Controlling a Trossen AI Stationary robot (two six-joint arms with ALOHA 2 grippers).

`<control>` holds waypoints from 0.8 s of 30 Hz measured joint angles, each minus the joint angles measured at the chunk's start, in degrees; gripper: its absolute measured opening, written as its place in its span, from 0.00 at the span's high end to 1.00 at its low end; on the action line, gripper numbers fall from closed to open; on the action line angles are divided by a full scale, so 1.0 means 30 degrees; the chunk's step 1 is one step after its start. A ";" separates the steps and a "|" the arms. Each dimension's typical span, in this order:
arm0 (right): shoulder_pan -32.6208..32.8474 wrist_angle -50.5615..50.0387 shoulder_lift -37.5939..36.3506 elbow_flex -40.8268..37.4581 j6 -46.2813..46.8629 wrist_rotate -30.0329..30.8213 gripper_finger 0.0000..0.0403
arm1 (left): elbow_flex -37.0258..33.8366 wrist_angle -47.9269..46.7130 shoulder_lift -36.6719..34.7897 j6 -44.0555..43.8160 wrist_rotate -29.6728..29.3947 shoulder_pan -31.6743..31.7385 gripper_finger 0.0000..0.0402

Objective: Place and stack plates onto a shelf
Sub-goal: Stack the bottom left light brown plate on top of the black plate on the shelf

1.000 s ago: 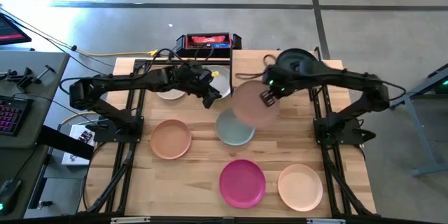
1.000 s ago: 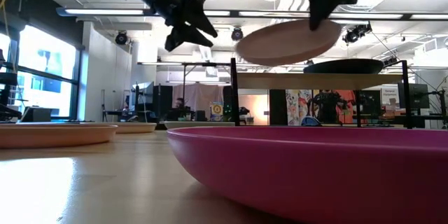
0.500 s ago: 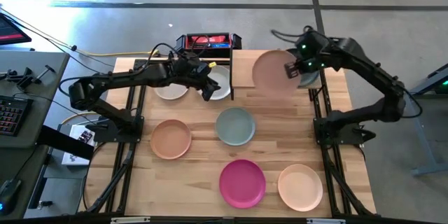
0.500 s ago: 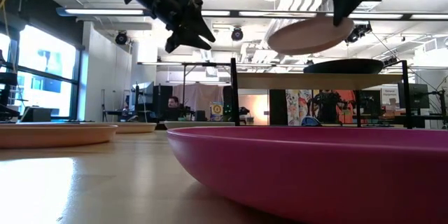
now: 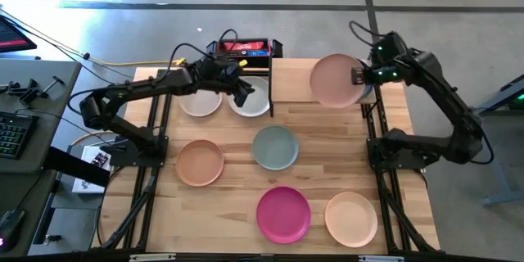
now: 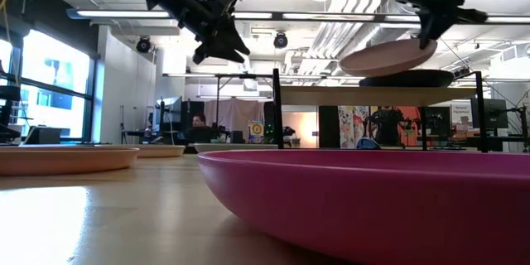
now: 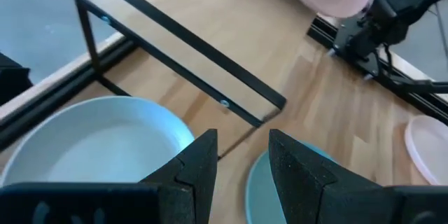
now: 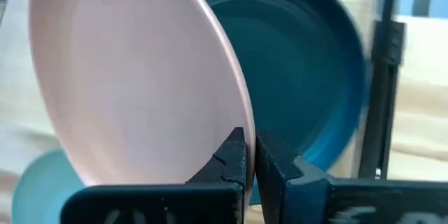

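Carried farther over the shelf (image 5: 299,78) since a second ago, the pink plate (image 5: 334,80) now hangs tilted above the dark green plate (image 8: 308,77) lying on the board. Fingers of the right gripper (image 5: 361,74) pinch its rim. Fingers of the left gripper (image 5: 242,96) stand spread above a white plate (image 5: 250,101) on the desk (image 5: 229,205), beside the shelf.
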 joint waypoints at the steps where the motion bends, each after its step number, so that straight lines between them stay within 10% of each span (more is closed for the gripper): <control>1: -0.0386 0.0010 -0.0206 -0.0183 0.0258 0.0000 1.00 | 0.0000 0.0006 0.0000 0.0288 0.0006 0.0135 0.71; 24: -0.3396 0.0450 -0.1417 -0.0852 0.5472 0.0424 1.00 | 0.0000 0.2219 0.0007 0.3030 0.0102 0.3073 0.71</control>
